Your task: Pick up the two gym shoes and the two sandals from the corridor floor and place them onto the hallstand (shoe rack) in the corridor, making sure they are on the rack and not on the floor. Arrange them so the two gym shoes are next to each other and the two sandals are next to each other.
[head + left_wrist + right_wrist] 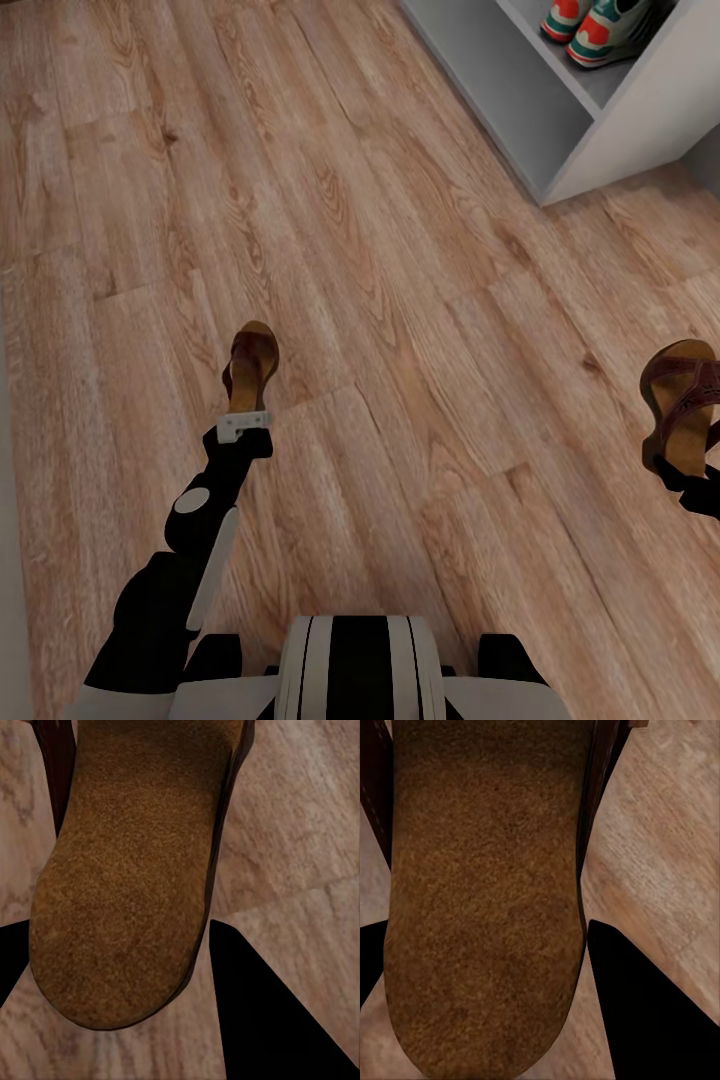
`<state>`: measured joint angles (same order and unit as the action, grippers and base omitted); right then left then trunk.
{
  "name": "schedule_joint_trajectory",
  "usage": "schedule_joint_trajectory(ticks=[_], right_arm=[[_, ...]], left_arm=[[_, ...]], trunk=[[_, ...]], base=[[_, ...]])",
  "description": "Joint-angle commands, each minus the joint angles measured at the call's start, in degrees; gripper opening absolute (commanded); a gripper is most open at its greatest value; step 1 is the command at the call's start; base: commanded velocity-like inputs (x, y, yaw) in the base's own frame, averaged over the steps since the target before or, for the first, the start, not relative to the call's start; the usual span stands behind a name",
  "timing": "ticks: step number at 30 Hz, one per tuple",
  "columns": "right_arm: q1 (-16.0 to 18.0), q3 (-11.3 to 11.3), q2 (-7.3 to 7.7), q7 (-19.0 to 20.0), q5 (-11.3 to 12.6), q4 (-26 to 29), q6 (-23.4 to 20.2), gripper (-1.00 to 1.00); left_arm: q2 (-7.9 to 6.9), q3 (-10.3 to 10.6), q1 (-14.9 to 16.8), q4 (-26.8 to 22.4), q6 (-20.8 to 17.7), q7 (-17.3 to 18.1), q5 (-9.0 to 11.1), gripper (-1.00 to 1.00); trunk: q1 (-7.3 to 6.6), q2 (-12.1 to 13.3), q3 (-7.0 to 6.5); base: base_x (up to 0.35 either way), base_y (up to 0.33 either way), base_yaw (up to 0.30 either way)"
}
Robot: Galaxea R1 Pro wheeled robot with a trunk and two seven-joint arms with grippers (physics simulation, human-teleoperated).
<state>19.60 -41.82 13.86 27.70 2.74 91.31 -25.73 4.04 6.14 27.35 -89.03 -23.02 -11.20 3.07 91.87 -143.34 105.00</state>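
- Hallstand (pixel 600 130), upper right of the frame: its open shelf is holding the two gym shoes (pixel 598 25) side by side, touching.
- Left hand (pixel 243 425), lower left: clamping one sandal (pixel 250 365) by its heel above the corridor floor (pixel 400 330); tan footbed (pixel 127 870) is lying between the fingers (pixel 262 1020).
- Right hand (pixel 685 475), right edge: gripping the other sandal (pixel 688 400); footbed (pixel 484 907) is sitting between its fingers.

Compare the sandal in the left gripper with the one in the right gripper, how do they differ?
The left sandal looks smaller than the right sandal, while both face the head camera, straps visible. The left one sits near mid-floor, the right one at the picture's edge. Both are brown with tan footbeds, each held between dark fingers.
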Motion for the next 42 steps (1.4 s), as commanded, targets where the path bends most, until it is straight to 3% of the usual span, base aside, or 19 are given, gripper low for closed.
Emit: schedule_joint_trajectory(ticks=[1, 9, 29, 33, 34, 37, 42], right_arm=[[0.0, 0.0, 0.0, -0.1, 0.16, 0.0, -0.06, -1.0], [0.0, -0.05, 0.02, -0.1, 0.16, 0.0, -0.02, -1.0], [0.0, -0.14, -0.22, -0.11, 0.16, -0.01, 0.4, -1.0], [-1.06, -0.88, -0.79, -0.14, 0.16, -0.06, 4.95, -1.0], [-3.21, -1.16, -2.24, -0.46, 0.16, -0.07, 11.88, -1.0], [-4.18, -1.4, -3.79, -0.58, 0.16, -0.08, 16.01, -1.0], [-4.73, -1.27, -4.8, -0.57, 0.16, -0.08, 18.51, -1.0]], left_arm=[[0.0, 0.0, 0.0, 0.0, -0.04, 0.17, -0.21, -1.0], [0.0, -0.06, -0.01, 0.0, 0.31, 0.13, -0.24, -1.0], [-0.04, -0.09, -0.01, 0.0, 0.8, 0.58, -0.12, -1.0], [-0.42, -0.2, -1.08, 0.06, 6.63, 1.64, 0.08, -1.0], [-1.06, -0.53, -3.6, 0.34, 15.07, 5.71, 0.19, -1.0], [-1.37, -1.04, -4.96, 0.36, 19.46, 8.96, 0.19, -1.0], [-1.53, -1.43, -5.7, 0.42, 21.64, 10.9, 0.25, -1.0]], trunk=[[0.0, 0.0, 0.0], [0.0, 0.0, 0.0], [0.0, 0.0, 0.0], [0.0, 0.0, 0.0], [0.0, 0.0, 0.0], [0.0, 0.0, 0.0], [0.0, 0.0, 0.0]], base=[[0.069, 0.0, 0.0], [0.084, 0.0, 0.0], [0.306, 0.0, 0.0], [0.119, 0.0, 0.0], [0.034, 0.0, 0.0], [0.021, 0.0, 0.0], [0.007, 0.0, 0.0]])
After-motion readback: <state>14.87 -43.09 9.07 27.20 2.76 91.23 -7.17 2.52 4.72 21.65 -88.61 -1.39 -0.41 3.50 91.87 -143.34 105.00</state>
